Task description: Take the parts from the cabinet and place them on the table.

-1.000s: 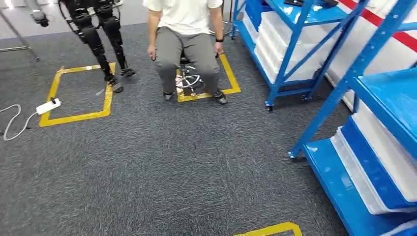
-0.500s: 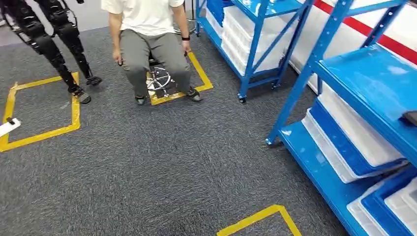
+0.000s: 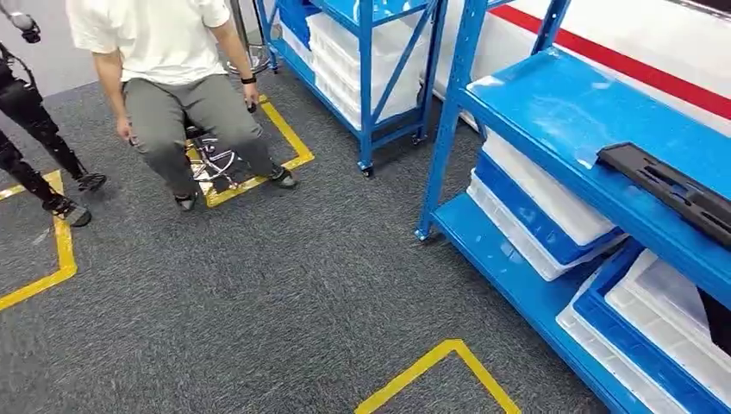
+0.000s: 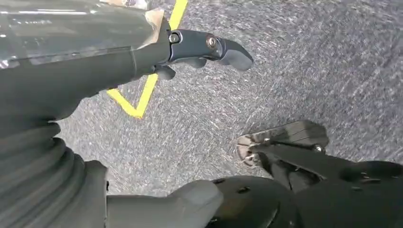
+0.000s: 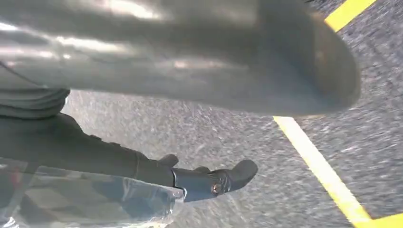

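Long black plastic part [image 3: 671, 191] lies on the blue metal shelf [image 3: 552, 112] at three o'clock. Both robot hands, left [image 4: 204, 47] and right [image 5: 214, 183], hang empty with loosely spread fingers; a hasty reach could knock it off.

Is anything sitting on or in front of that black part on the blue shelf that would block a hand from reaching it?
Nothing visible: the black part lies alone on the blue shelf, its near side open.

left hand [image 4: 142, 71]: grey ribbed cover | dark fingers [image 4: 228, 50] | silver screws
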{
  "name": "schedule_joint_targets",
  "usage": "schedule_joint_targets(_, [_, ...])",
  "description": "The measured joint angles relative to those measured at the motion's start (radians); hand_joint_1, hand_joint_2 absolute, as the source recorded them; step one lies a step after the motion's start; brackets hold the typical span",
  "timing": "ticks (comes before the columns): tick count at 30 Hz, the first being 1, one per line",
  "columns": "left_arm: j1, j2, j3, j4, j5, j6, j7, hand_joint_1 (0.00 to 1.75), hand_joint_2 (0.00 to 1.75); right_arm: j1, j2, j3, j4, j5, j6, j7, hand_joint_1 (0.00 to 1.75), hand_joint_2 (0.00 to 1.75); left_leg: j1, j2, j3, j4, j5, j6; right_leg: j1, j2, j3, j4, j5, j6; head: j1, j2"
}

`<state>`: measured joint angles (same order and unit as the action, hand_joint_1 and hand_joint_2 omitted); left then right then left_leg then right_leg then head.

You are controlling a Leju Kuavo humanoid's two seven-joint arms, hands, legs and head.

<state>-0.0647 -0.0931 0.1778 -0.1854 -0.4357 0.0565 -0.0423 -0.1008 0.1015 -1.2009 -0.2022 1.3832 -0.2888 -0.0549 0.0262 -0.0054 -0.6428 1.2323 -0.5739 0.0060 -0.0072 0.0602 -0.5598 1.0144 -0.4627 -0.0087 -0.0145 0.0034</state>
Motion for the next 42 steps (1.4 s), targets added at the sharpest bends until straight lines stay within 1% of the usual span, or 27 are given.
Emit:
schedule_joint_targets(1, [-0.001,0.0,0.0,0.0,0.0,0.0,0.0,0.0,1.75,0.0,0.0,0.0,0.0,0.0,0.0,0.0,0.0,0.0,0.0,-0.008,0.03,-0.07,0.041,0.005,0.001,0.012,0.002,0.0,0.0,0.001,0.001,0.0])
schedule_joint_targets(2, [-0.001,0.001,0.0,0.0,0.0,0.0,0.0,0.0,1.75,-0.001,0.001,0.0,0.0,0.0,0.0,0.0,0.0,0.0,0.0,-0.045,0.071,-0.163,0.086,0.012,0.001,0.026,0.004,0.0,0.0,0.001,0.0,0.0])
schedule_joint_targets(3, [-0.001,0.002,0.0,0.0,-0.002,0.0,0.0,0.0,1.75,-0.002,0.003,0.001,0.0,0.0,0.0,0.0,0.0,0.0,0.0,-0.09,0.084,-0.199,0.083,0.015,0.006,0.034,0.002,0.003,-0.001,0.004,0.003,0.0])
schedule_joint_targets(5, [-0.003,0.001,0.0,0.0,-0.002,0.0,0.0,0.0,1.75,-0.002,0.003,0.001,0.0,0.001,0.0,0.0,0.0,0.0,-0.008,-0.061,0.085,-0.203,0.085,0.014,0.006,0.05,-0.01,0.001,0.001,0.014,0.001,0.0])
schedule_joint_targets(7, [-0.004,-0.001,0.0,0.0,-0.002,0.0,0.0,0.0,1.75,0.0,0.001,0.001,0.0,0.001,0.0,0.0,0.0,0.0,-0.012,-0.039,0.091,-0.216,0.091,0.027,0.006,0.072,-0.021,-0.007,0.005,0.031,0.0,0.0])
schedule_joint_targets(8, [-0.005,-0.003,0.0,0.0,-0.002,0.0,0.0,0.0,1.75,0.0,-0.003,0.001,0.0,0.001,0.0,0.0,0.0,0.0,-0.004,-0.023,0.097,-0.231,0.103,0.034,0.005,0.045,-0.018,0.009,0.001,0.031,0.002,0.0])
schedule_joint_targets(9, [-0.004,-0.002,0.0,-0.001,-0.003,0.0,0.0,0.0,1.75,-0.001,-0.001,0.001,0.0,0.001,0.0,0.0,0.0,0.0,-0.006,-0.013,0.102,-0.239,0.105,0.044,0.009,-0.007,-0.04,0.045,-0.025,0.027,0.004,0.0])
schedule_joint_targets(10, [-0.004,-0.002,0.0,-0.001,-0.003,0.002,0.0,0.0,1.75,-0.003,0.0,0.002,0.0,0.001,0.0,0.0,0.0,0.0,-0.006,0.004,0.103,-0.24,0.105,0.045,0.005,-0.033,-0.08,0.12,-0.065,0.023,0.01,0.0])
schedule_joint_targets(13, [-0.003,-0.002,0.0,0.0,-0.005,0.002,0.0,0.0,1.75,-0.001,-0.002,0.003,0.0,0.002,0.0,0.0,0.0,0.0,-0.009,0.044,0.101,-0.24,0.102,0.044,-0.004,-0.046,-0.174,0.304,-0.127,0.034,0.01,0.0])
schedule_joint_targets(14, [-0.003,-0.002,0.0,0.0,-0.005,0.002,0.0,0.0,1.75,0.001,-0.002,0.004,0.0,0.002,0.0,0.002,0.0,0.0,-0.009,0.058,0.102,-0.24,0.101,0.042,-0.008,-0.049,-0.167,0.294,-0.117,0.045,0.01,0.0])
schedule_joint_targets(16, [-0.003,-0.003,0.0,-0.001,-0.006,0.002,0.0,0.0,1.75,0.004,-0.004,0.005,0.0,0.002,0.0,0.003,0.0,0.0,-0.005,0.078,0.106,-0.239,0.096,0.036,-0.016,-0.066,-0.095,0.156,-0.061,0.069,0.01,0.0])
schedule_joint_targets(17, [-0.003,-0.004,0.0,0.0,-0.007,0.002,0.0,0.0,1.75,0.003,-0.005,0.006,0.0,0.002,0.0,0.003,0.0,0.0,-0.004,0.088,0.11,-0.239,0.093,0.031,-0.02,-0.091,-0.045,0.067,-0.032,0.079,0.01,0.0])
schedule_joint_targets(18, [-0.003,-0.002,0.0,-0.001,-0.009,0.002,0.0,0.0,1.75,0.001,-0.002,0.008,0.0,0.003,0.001,0.003,0.0,0.0,-0.012,0.098,0.117,-0.237,0.087,0.021,-0.02,-0.164,-0.007,-0.011,-0.01,0.073,0.015,0.0])
schedule_joint_targets(19, [-0.003,-0.003,0.0,-0.001,-0.009,0.002,0.0,0.0,1.75,-0.003,-0.002,0.01,0.0,0.003,0.003,0.003,0.0,0.0,-0.014,0.111,0.123,-0.237,0.08,0.01,-0.004,-0.158,-0.008,-0.009,-0.005,0.066,0.015,0.0])
schedule_joint_targets(22, [-0.007,-0.002,0.0,-0.002,-0.011,0.002,0.001,0.0,1.75,-0.002,-0.003,0.01,0.0,0.003,0.003,0.003,0.0,0.0,-0.01,0.145,0.141,-0.238,0.071,-0.008,-0.004,-0.116,-0.016,-0.003,-0.005,0.036,0.008,0.0])
schedule_joint_targets(23, [-0.008,-0.002,0.0,-0.004,-0.011,0.002,0.001,0.0,1.75,-0.003,-0.004,0.01,0.0,0.003,0.003,0.006,0.0,0.0,-0.001,0.133,0.141,-0.232,0.063,-0.017,-0.026,-0.102,-0.001,-0.008,-0.001,0.024,0.005,0.0])
schedule_joint_targets(25, [-0.01,-0.001,0.0,-0.004,-0.011,0.002,0.002,0.0,1.75,-0.003,-0.003,0.01,0.0,0.003,0.005,0.011,0.0,0.0,0.002,0.039,0.106,-0.145,-0.001,-0.02,-0.02,-0.082,-0.001,-0.007,0.001,0.01,-0.002,0.0])
schedule_joint_targets(26, [-0.008,-0.002,0.001,-0.003,-0.011,0.001,0.003,0.0,1.75,-0.005,-0.003,0.01,0.0,0.003,0.007,0.011,0.0,0.0,0.001,0.016,0.063,-0.054,-0.049,-0.02,-0.015,-0.068,-0.002,-0.007,0.001,0.002,-0.002,0.0])
schedule_joint_targets(28, [-0.005,-0.001,0.001,-0.003,-0.01,0.0,0.004,0.0,1.75,-0.005,-0.002,0.01,0.0,0.003,0.007,0.011,0.0,0.0,0.001,0.005,-0.001,0.062,-0.085,-0.019,-0.007,-0.038,-0.003,-0.006,0.001,-0.003,-0.002,0.0])
schedule_joint_targets(30, [-0.002,0.0,0.002,-0.003,-0.011,0.0,0.006,0.0,1.75,-0.001,-0.002,0.01,0.0,0.003,0.007,0.011,0.0,0.0,0.001,0.003,0.005,0.02,-0.028,-0.012,-0.002,-0.006,0.0,-0.005,0.001,-0.003,-0.002,0.0])
schedule_joint_targets(32, [-0.004,0.001,0.002,-0.003,-0.013,-0.001,0.007,0.0,1.75,-0.001,-0.001,0.01,0.0,0.002,0.007,0.011,0.0,0.0,0.001,-0.02,0.071,-0.136,0.07,0.0,-0.001,0.022,0.005,-0.005,0.001,-0.003,-0.002,0.0])
schedule_joint_targets(33, [-0.004,0.002,0.003,-0.003,-0.013,-0.002,0.007,0.0,1.75,-0.002,0.0,0.01,0.0,0.002,0.007,0.011,0.0,0.0,0.001,-0.074,0.099,-0.202,0.088,0.009,-0.004,0.035,0.004,-0.006,0.002,-0.002,-0.001,0.0])
schedule_joint_targets(34, [-0.004,0.002,0.004,-0.002,-0.014,-0.003,0.008,0.0,1.75,-0.004,0.003,0.01,0.0,0.003,0.007,0.011,0.0,0.0,0.001,-0.085,0.104,-0.22,0.08,0.01,0.008,0.045,-0.002,-0.002,0.003,0.002,0.002,0.0])
schedule_joint_targets(37, [-0.007,0.002,0.006,-0.003,-0.014,-0.002,0.009,0.0,1.75,0.0,0.004,0.01,0.0,0.002,0.006,0.011,0.0,0.0,-0.013,-0.053,0.104,-0.22,0.082,0.019,-0.005,0.075,-0.014,-0.011,0.013,0.024,-0.002,0.0])
schedule_joint_targets(38, [-0.007,0.0,0.006,-0.003,-0.014,-0.002,0.009,0.0,1.75,0.002,0.002,0.01,0.0,0.002,0.005,0.011,0.0,0.0,-0.005,-0.037,0.113,-0.243,0.095,0.029,0.007,0.075,-0.022,-0.009,0.013,0.031,-0.001,0.0])
schedule_joint_targets(40, [-0.006,-0.001,0.007,-0.003,-0.015,-0.002,0.009,0.0,1.75,0.001,0.002,0.01,0.0,0.002,0.005,0.011,0.0,0.0,-0.005,-0.009,0.123,-0.263,0.105,0.04,0.003,-0.03,-0.063,0.07,-0.029,0.021,0.006,0.0])
schedule_joint_targets(42, [-0.004,0.0,0.007,-0.003,-0.015,-0.002,0.009,0.0,1.75,-0.003,0.001,0.01,0.0,0.002,0.005,0.011,0.0,0.0,-0.007,0.021,0.122,-0.262,0.104,0.04,-0.005,-0.045,-0.139,0.211,-0.087,0.02,0.005,0.0])
